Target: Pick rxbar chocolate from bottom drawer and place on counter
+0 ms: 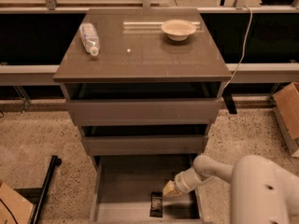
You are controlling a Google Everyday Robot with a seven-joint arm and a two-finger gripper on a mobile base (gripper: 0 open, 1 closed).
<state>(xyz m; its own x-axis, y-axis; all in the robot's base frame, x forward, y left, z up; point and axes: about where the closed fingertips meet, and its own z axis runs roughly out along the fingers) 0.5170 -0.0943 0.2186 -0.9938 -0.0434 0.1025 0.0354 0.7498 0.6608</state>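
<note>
The rxbar chocolate (pixel 156 204) is a small black bar lying flat on the floor of the open bottom drawer (pixel 126 181), near its front right. My gripper (pixel 168 189) reaches down into that drawer from the right, its tip just above and to the right of the bar. The white arm (pixel 252 181) fills the lower right corner. The counter (pixel 145 55) is the glossy grey-brown top of the cabinet.
A clear plastic bottle (pixel 89 38) lies on the counter's left side and a pale bowl (pixel 178 29) stands at its back right. The two upper drawers are slightly open. A cardboard box (pixel 287 115) sits at the right and a black bar (pixel 44 190) on the floor at the left.
</note>
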